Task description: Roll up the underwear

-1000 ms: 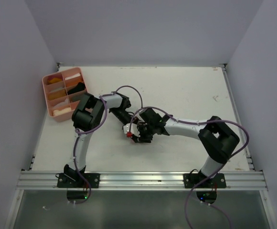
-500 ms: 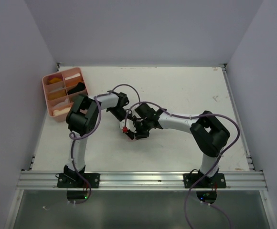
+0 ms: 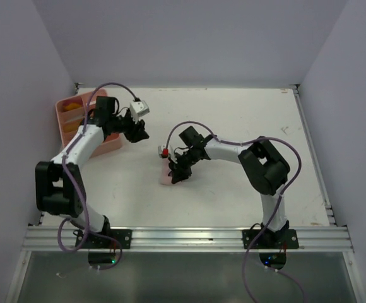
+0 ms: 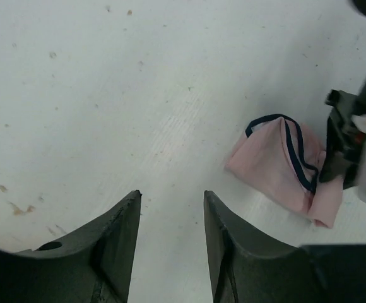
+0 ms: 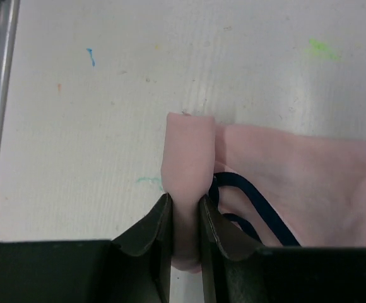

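**Right gripper pinches the pink underwear; left gripper open and empty**

You see the white table (image 3: 246, 113) filling the middle of the top view, and the right wrist view shows small flecks of colour on it. Your left arm (image 3: 76, 148) reaches up the left side of the frame and bends over the pink tray (image 3: 63, 126) in the upper left, hiding much of it. Your right arm (image 3: 233, 150) folds from the lower right toward the centre.

The underwear (image 3: 167, 177), pale pink with thin dark edging, lies on the table just left of centre, well apart from the tray. In the left wrist view it sits at the right of the frame as a folded bundle.

The right gripper (image 5: 184, 208) is at the bottom of its own view. Its fingers are closed on a rolled fold of the pink cloth, which stands out between them. The rest of the garment spreads flat to the right.

The left gripper (image 4: 170, 202) hovers over bare table. Its fingers are apart with nothing between them, and the underwear lies off to its right.
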Controlling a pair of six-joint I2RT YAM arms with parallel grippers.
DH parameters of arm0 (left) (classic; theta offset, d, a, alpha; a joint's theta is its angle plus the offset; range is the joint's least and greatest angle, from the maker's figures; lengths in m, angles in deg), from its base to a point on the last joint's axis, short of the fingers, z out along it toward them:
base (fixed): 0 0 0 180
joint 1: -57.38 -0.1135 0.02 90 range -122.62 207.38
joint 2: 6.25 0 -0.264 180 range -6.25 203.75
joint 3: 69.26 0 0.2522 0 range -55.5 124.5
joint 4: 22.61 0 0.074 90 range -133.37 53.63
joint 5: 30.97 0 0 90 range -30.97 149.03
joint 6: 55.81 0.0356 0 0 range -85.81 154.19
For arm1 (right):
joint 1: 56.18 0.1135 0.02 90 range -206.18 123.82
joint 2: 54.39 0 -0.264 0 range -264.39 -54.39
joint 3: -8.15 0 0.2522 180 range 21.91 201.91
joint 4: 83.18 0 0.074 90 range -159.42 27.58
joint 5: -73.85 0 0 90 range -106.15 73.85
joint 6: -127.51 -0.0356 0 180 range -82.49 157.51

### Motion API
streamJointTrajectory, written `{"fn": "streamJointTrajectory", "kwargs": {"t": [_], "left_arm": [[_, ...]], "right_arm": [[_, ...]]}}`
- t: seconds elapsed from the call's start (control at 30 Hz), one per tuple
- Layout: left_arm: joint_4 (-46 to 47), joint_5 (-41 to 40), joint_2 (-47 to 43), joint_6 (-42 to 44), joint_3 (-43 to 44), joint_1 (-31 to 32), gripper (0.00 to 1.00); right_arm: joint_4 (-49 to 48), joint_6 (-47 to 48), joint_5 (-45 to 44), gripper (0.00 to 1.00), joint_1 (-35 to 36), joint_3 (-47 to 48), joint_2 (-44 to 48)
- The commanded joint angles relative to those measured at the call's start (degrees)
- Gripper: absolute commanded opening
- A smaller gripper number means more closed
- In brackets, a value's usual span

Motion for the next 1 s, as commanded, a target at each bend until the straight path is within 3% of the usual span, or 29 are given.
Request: {"fn": "streamJointTrajectory", "kwargs": {"t": [0.0, 0.2, 0.33, 0.43, 0.77, 0.97], "left_arm": [[3.67, 1.41, -9.35, 10.83, -8.43, 1.18, 0.48], [-2.83, -2.45, -21.22, 25.89, -23.55, 4.6, 0.53], [-0.03, -6.05, -26.5, 27.31, -31.82, 14.86, 0.6], [3.66, -9.92, -26.78, 26.88, -33.93, 20.32, 0.61], [11.39, -15.81, -22.65, 28.02, -35.34, 28.6, 0.61], [17.02, -22.48, -20.19, 29.86, -36.75, 32.38, 0.55]], "right_arm": [[4.71, -6.48, 8.07, 0.0, -3.55, 3.17, -6.47], [9.71, -9.48, 14.58, 0.0, -5.94, 9.94, -13.49], [13.05, -9.39, 16.96, 0.0, -6.11, 12.75, -17.02], [14.9, -8.77, 18.1, 0.0, -6.46, 14.16, -18.43], [20.09, -6.58, 20.56, 0.0, -7.34, 18.38, -21.86], [22.11, -4.73, 21.35, 0.0, -7.43, 18.47, -22.12]]}}
